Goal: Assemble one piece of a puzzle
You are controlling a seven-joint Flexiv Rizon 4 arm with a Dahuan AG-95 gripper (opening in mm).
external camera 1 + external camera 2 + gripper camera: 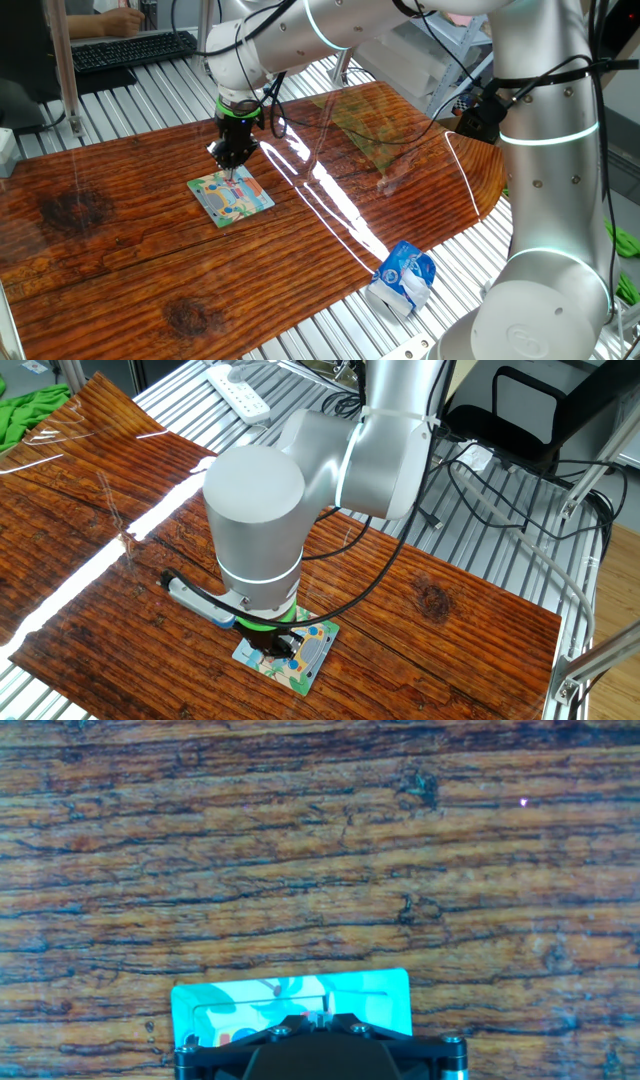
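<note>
The puzzle (231,195), a small square board with a teal border and a cartoon picture, lies flat on the wooden tabletop. It also shows in the other fixed view (312,657) and at the bottom of the hand view (290,992). My gripper (234,163) points straight down over the puzzle's far part, its tips at or just above the board. In the hand view the gripper (322,1018) has its fingers drawn together on a tiny whitish bit, the piece (322,1012). The arm hides most of the gripper in the other fixed view.
A blue and white packet (403,277) lies at the table's near right edge. A yellowish reflection lies on the bare wood at the far right. A keyboard (130,48), a power strip (238,390) and a green cloth (30,410) lie off the table.
</note>
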